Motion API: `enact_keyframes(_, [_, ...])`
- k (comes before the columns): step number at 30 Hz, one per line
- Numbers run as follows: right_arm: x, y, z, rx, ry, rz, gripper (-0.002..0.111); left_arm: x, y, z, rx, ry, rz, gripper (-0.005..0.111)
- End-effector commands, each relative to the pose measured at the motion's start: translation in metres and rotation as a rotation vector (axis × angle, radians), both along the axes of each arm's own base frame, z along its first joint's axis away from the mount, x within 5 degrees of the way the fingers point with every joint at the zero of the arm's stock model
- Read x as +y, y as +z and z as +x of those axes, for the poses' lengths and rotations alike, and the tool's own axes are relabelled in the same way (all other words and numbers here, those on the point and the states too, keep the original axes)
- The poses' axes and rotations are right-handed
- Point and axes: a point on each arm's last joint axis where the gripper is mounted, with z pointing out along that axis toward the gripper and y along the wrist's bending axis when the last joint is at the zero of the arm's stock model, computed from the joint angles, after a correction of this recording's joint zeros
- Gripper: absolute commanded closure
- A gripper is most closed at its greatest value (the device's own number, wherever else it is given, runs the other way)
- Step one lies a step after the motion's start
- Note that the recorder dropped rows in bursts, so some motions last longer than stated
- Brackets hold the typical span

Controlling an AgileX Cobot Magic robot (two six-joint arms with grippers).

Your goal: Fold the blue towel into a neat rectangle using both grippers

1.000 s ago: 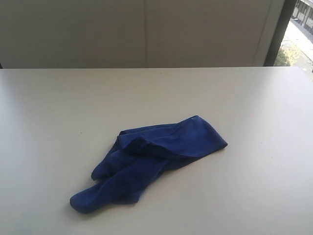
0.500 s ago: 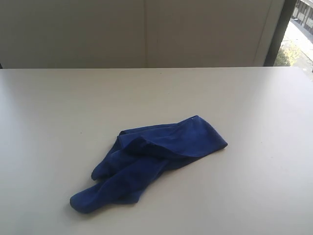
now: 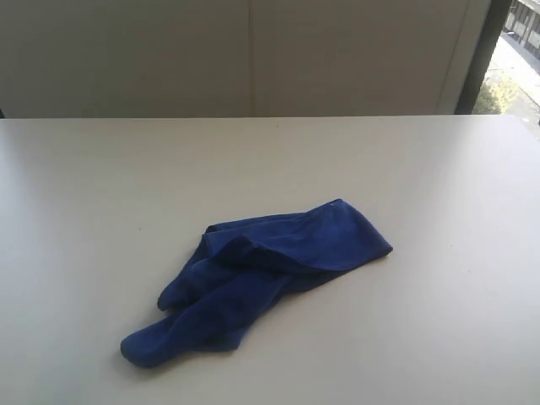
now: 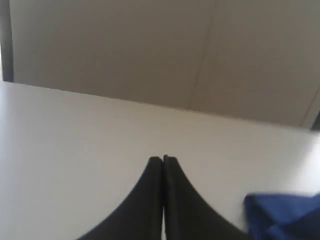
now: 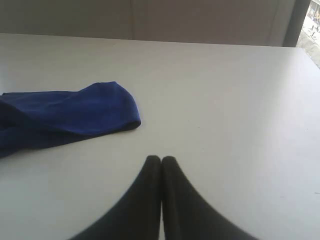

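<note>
Nothing has shifted: the blue towel (image 3: 261, 274) lies crumpled mid-way across the counter (image 3: 439, 337), well off its far edge. My left gripper (image 4: 163, 159) and right gripper (image 5: 161, 159) hang clear, jaws pressed together and empty. I reckon folding hasn't begun.

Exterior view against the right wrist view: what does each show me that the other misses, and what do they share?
Exterior only: the whole blue towel, crumpled and unfolded, down to its narrow bunched end; no gripper is in this view. Right wrist only: the right gripper, fingers pressed shut, empty, above the white table and apart from the cloth. Both: the towel's broad rounded end, the table, the pale wall behind and a strip of window.
</note>
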Motion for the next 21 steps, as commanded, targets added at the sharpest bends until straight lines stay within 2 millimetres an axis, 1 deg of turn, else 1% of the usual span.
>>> enact_keyframes(1, [0.0,0.0,0.0,-0.013,0.006,-0.007,0.108,0.002,0.009,-0.001,-0.063,-0.009,-0.432,0.107])
enact_keyframes(3, [0.0,0.0,0.0,-0.013,0.006,-0.007,0.108,0.001,0.013,-0.001,-0.098,-0.025,-0.418,0.107])
enact_keyframes(5, [0.0,0.0,0.0,-0.013,0.006,-0.007,0.108,-0.003,0.019,-0.003,-0.173,-0.075,-0.321,0.107])
enact_keyframes(7, [0.0,0.0,0.0,-0.013,0.006,-0.007,0.108,-0.009,0.032,-0.005,-0.227,-0.136,-0.225,0.107])
enact_keyframes(10, [0.0,0.0,0.0,-0.013,0.006,-0.007,0.108,-0.013,0.05,0.001,-0.189,-0.152,-0.111,0.107])
enact_keyframes(14, [0.0,0.0,0.0,-0.013,0.005,-0.002,0.108,-0.021,0.076,0.023,-0.125,-0.203,0.028,0.107])
enact_keyframes(17, [0.0,0.0,0.0,-0.013,0.001,0.012,0.108,-0.033,0.097,0.045,-0.095,-0.316,0.151,0.107])
enact_keyframes(19, [0.0,0.0,0.0,-0.013,0.001,0.012,0.108,-0.041,0.106,0.062,-0.045,-0.389,0.221,0.107])
enact_keyframes(21, [0.0,0.0,0.0,-0.013,0.001,0.012,0.108,-0.043,0.109,0.078,0.03,-0.405,0.283,0.107])
